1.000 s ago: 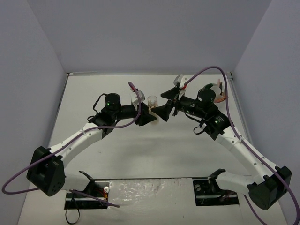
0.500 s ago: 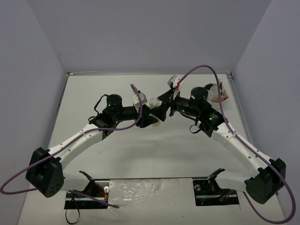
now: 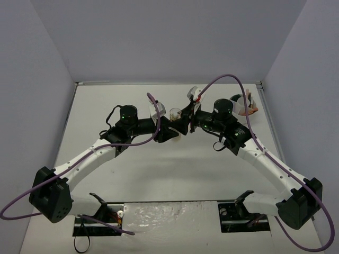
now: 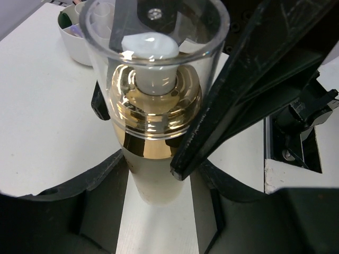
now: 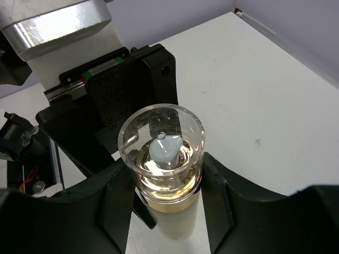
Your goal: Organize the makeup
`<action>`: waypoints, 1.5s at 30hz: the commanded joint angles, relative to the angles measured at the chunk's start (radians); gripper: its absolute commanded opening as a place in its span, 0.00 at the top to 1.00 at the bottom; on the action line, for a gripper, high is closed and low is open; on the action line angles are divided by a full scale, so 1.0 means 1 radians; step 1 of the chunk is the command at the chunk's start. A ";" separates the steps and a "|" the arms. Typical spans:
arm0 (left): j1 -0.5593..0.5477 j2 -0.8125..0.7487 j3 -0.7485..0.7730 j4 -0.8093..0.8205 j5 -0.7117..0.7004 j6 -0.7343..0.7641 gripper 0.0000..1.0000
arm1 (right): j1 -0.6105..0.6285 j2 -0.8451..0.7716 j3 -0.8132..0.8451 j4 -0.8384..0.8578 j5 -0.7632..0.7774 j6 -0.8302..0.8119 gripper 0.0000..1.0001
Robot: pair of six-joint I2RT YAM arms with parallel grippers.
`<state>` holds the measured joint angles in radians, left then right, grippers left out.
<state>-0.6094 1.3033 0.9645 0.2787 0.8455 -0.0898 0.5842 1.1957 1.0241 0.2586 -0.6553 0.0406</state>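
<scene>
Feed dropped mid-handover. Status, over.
Left gripper shut on bottle body. Right gripper shut on its clear cap. White bowl far right, nothing blocking.

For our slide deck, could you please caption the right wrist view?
Right gripper clamped on the clear-capped, gold-collared bottle, white table behind.

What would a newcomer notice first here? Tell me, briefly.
First, the small bottle with its clear cap and gold collar, at the centre of the scene. It is gripped from opposite sides by the left end effector and the right end effector. Next, the white divided bowl, sitting far right, toward the back.
</scene>
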 commanded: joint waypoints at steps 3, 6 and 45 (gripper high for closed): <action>-0.009 -0.036 0.100 0.133 0.026 -0.003 1.00 | 0.005 0.008 0.018 0.068 -0.006 -0.006 0.95; -0.009 -0.032 0.099 0.117 0.014 -0.014 0.95 | 0.004 -0.001 0.021 0.065 0.019 -0.021 1.00; 0.430 -0.335 0.037 -0.710 -0.964 -0.063 0.03 | -0.690 0.294 0.091 0.626 0.550 -0.056 1.00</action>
<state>-0.1831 0.9928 0.9745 -0.4532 -0.0548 -0.1854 -0.0969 1.4825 0.9919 0.6521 -0.1479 0.0152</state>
